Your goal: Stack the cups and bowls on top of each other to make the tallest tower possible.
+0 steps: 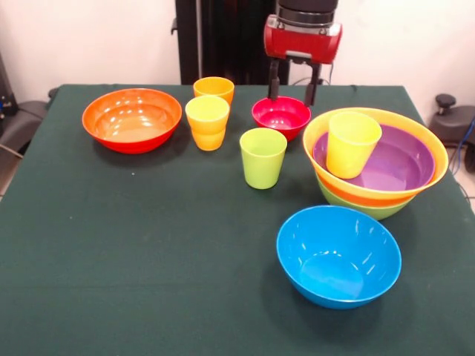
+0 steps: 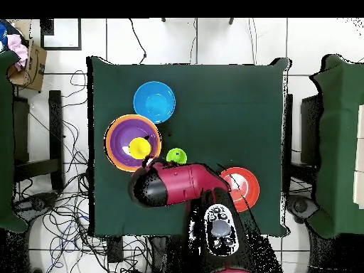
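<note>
1. Front view: the gripper (image 1: 291,89) hangs with its fingers (image 1: 273,80) spread, well above the small magenta-red bowl (image 1: 281,116) and gripping nothing. The tower (image 1: 375,159), nested bowls with a yellow cup (image 1: 352,144) inside, sits at the bowl's 4 o'clock on the bench (image 1: 148,245).
2. Overhead view: the arm (image 2: 186,185) hides that bowl; the tower (image 2: 133,143) lies at its 10 o'clock. I judge a square descent, pinching one wall, would suit best.
</note>
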Action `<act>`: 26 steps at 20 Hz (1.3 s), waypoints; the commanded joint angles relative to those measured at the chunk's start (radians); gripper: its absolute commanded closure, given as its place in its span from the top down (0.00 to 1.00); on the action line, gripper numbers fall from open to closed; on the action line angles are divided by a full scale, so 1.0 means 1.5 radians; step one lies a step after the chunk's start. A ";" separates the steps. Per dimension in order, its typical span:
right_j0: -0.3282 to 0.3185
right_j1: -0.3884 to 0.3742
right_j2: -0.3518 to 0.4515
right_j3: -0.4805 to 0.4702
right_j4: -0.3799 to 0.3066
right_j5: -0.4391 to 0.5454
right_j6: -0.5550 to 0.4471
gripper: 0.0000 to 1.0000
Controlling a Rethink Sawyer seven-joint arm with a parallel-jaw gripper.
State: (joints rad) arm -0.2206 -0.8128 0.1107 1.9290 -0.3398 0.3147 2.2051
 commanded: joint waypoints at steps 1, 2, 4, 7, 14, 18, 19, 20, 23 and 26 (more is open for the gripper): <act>0.022 0.057 -0.026 0.039 -0.059 -0.049 0.037 1.00; 0.023 0.057 -0.029 0.040 -0.059 -0.049 0.036 1.00; 0.023 0.059 -0.031 0.042 -0.058 -0.051 0.030 1.00; 0.022 0.058 -0.033 0.044 -0.056 -0.049 0.020 1.00; 0.020 0.049 -0.036 0.048 -0.053 -0.037 0.009 1.00; 0.022 0.058 -0.044 0.054 -0.058 -0.052 0.013 1.00; 0.022 0.063 -0.047 0.055 -0.059 -0.057 0.016 1.00; 0.024 0.066 -0.049 0.056 -0.060 -0.059 0.018 1.00; 0.030 0.086 -0.058 0.058 -0.065 -0.080 0.029 1.00; 0.038 0.100 -0.073 0.058 -0.073 -0.096 0.036 1.00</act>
State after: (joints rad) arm -0.1873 -0.7559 -0.0078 1.9607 -0.3749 0.2470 2.2051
